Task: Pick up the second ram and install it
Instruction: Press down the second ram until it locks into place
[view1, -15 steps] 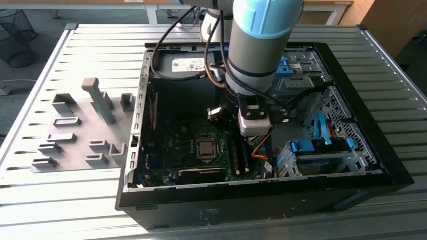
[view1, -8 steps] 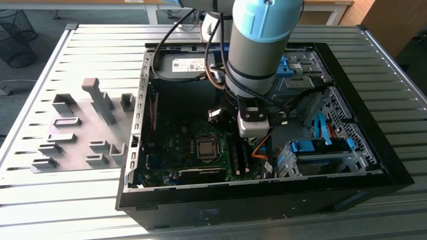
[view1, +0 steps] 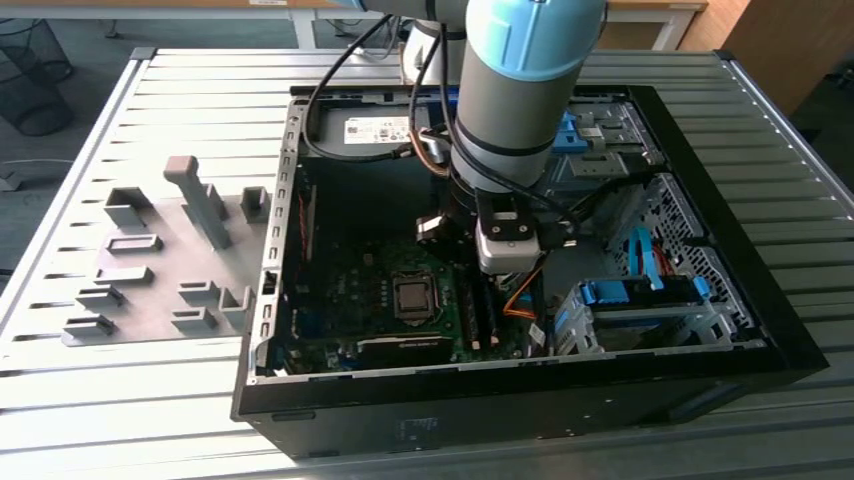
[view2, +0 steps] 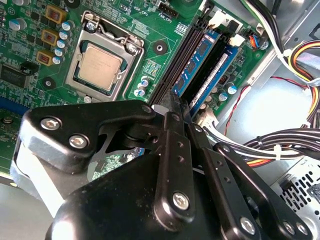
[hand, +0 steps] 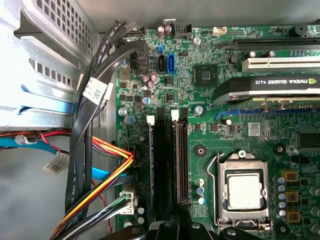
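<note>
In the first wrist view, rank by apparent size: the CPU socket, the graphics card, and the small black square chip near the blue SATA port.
Largest to smallest as they look in the first wrist view:
1. Graphics card, though the frame cuts it off
2. CPU socket
3. Black square chip, clearly smallest

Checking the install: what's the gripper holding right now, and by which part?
Cannot tell: in the second wrist view the gripper is at one end of the second ram; any grip there is hidden.
</note>
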